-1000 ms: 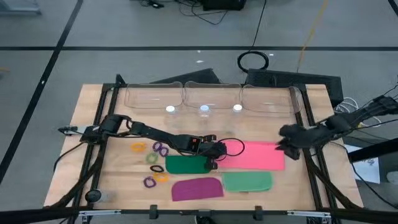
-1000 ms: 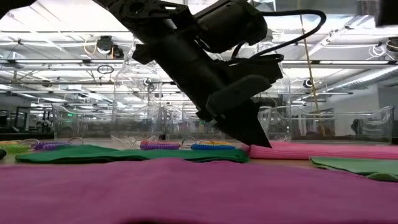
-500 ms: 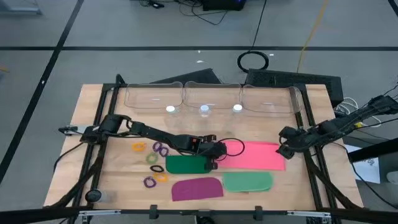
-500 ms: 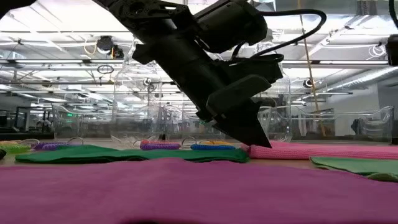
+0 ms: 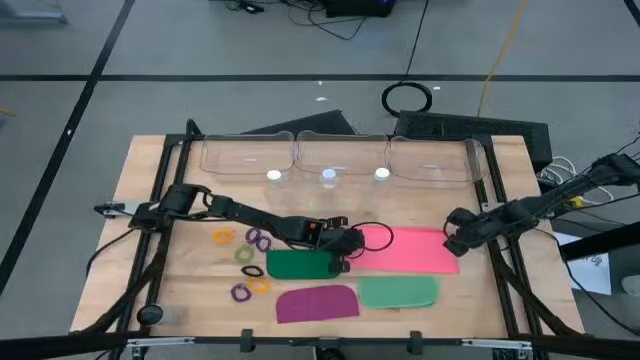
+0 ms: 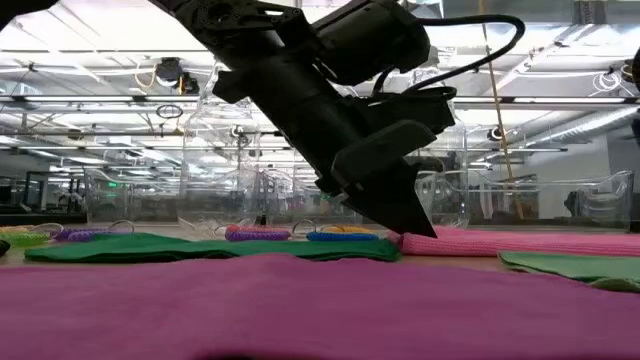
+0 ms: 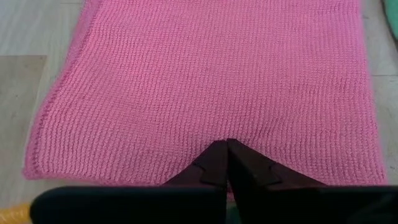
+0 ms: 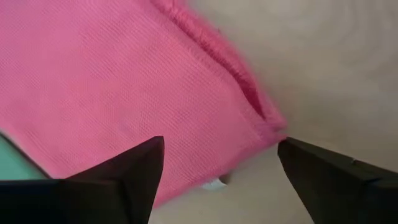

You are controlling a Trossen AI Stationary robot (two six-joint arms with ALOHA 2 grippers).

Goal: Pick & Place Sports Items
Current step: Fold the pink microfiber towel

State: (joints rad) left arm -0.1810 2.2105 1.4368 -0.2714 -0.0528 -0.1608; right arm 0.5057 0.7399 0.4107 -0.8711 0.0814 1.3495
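A pink piece (image 5: 415, 250) lies flat on the table, right of centre. My left gripper (image 7: 227, 146) is shut, its tips down on the pink piece's left end (image 6: 430, 240). My right gripper (image 8: 217, 168) stands open above the pink piece's right end, one finger on either side of its corner (image 8: 270, 127), touching nothing. A dark green piece (image 5: 300, 264), a light green piece (image 5: 398, 292) and a purple piece (image 5: 316, 303) lie flat toward the near edge. Several small rings (image 5: 245, 250) lie left of them. My left gripper has its shut fingertips (image 7: 217, 155) down on the pink piece's top face (image 7: 227, 134), a little in from its left end. The fingers come slanting down from the table's left. The cloth lies flat around them; I cannot tell whether any of it is pinched.
Three clear bins (image 5: 340, 155) stand in a row along the far edge. Dark frame rails (image 5: 500, 260) run along the table's left and right sides. Bare wood (image 5: 420, 205) lies between the bins and the cloth pieces.
My right gripper has come down over the pink piece's right end and shifted slightly toward the table's left. The left gripper and all the pieces have kept still.
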